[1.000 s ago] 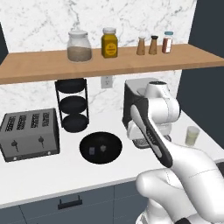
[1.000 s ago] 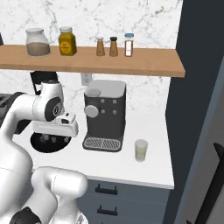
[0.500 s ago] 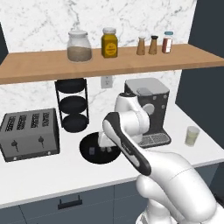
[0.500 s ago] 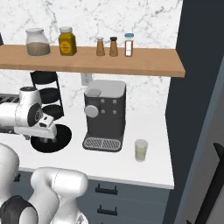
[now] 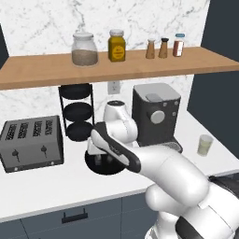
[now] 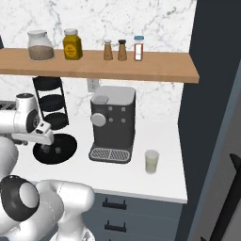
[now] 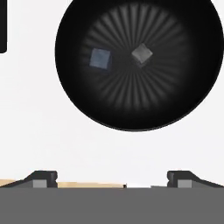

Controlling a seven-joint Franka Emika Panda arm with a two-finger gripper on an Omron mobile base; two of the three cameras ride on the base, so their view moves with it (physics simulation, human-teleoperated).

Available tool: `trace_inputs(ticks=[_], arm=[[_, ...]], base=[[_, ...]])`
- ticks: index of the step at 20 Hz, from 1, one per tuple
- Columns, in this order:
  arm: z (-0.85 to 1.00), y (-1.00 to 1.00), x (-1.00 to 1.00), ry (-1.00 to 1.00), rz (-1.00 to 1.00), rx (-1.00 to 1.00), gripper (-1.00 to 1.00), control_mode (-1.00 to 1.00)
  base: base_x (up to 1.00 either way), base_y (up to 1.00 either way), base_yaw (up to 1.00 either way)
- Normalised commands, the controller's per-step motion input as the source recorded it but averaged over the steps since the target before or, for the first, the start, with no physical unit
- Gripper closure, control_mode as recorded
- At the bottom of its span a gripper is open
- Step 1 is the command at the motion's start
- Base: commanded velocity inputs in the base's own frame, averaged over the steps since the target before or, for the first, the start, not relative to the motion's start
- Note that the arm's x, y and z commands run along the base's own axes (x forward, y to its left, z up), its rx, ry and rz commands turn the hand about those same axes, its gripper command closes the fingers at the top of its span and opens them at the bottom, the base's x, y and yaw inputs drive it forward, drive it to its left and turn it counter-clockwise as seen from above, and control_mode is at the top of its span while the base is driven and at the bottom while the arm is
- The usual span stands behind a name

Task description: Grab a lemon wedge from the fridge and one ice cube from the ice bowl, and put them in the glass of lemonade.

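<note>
White marble-veined wall (image 5: 42, 23), long wooden shelf (image 5: 116, 67) across it, white counter (image 5: 56, 179) beneath, dark blue drawer cabinets (image 6: 136, 214) below, even soft light throughout

A grey toaster (image 5: 31, 144) sits at the bench's (image 5: 56, 186) left end, a black tiered stand (image 5: 76, 112) beside it, a coffee machine (image 5: 156, 116) further right. Jars and shakers line the wooden shelf (image 5: 116, 65).
</note>
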Motion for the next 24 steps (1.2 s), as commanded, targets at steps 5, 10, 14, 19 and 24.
trace_inputs(ticks=[5,10,14,19,24], arm=[[-0.19,0.0,0.22,0.0,-0.18,0.05,-1.0,-1.0],[-0.28,0.0,0.24,0.0,-0.09,0.04,-1.0,-1.0],[-0.27,0.0,0.32,0.0,0.0,0.02,-1.0,-1.0],[-0.32,0.05,0.36,0.02,0.0,0.0,-1.0,-1.0],[-0.34,0.23,0.31,0.04,0.0,0.0,-1.0,-1.0]], base=[[0.0,0.0,0.0],[0.0,0.0,0.0],[0.0,0.0,0.0],[0.0,0.0,0.0],[0.0,0.0,0.0]])
